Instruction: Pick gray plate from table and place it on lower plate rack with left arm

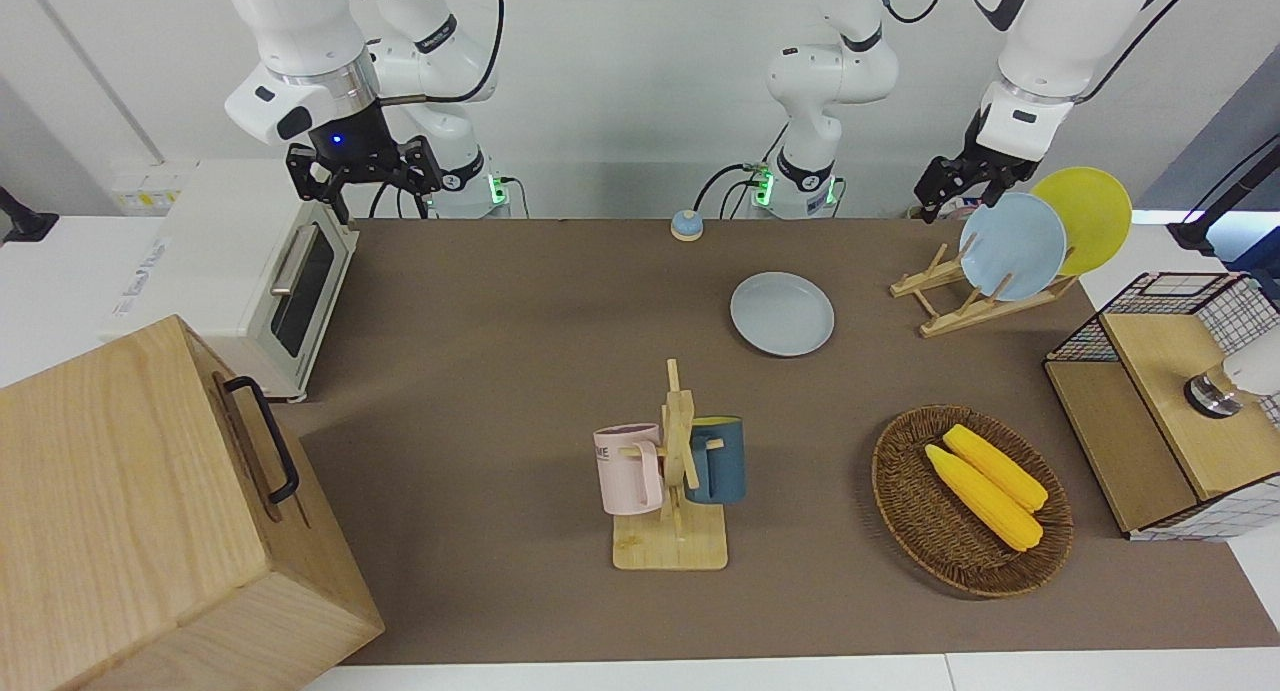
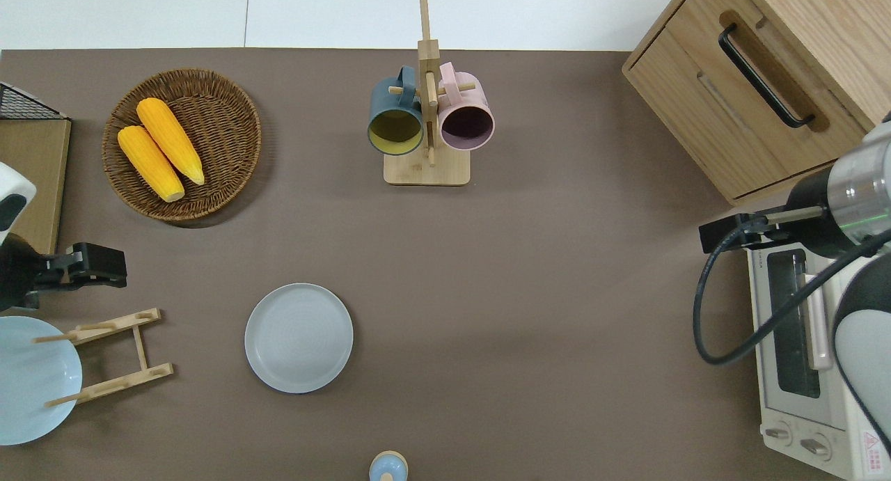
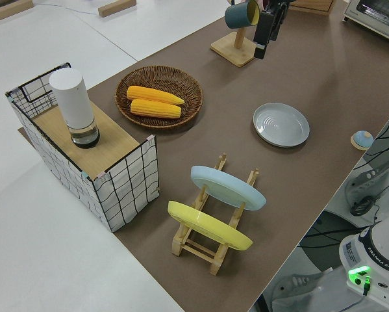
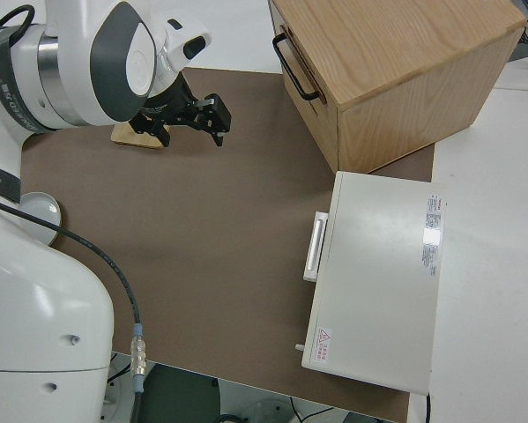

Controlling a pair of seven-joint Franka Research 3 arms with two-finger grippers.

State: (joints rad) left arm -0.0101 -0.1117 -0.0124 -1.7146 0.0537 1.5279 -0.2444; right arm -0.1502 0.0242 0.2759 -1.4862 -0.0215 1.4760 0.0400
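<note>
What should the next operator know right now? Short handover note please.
Left gripper: empty, up in the air over bare table beside the small light-wood plate rack; fingers open.
Right arm: parked.
Round pale gray plate: flat on the brown table, untouched, beside the rack toward the right arm's end.
Rack already holds a light-blue plate and a yellow plate; its lower slots are free.
Done: nothing.
Left: grasp the gray plate, lift it, set it in the rack's lower slots.
</note>
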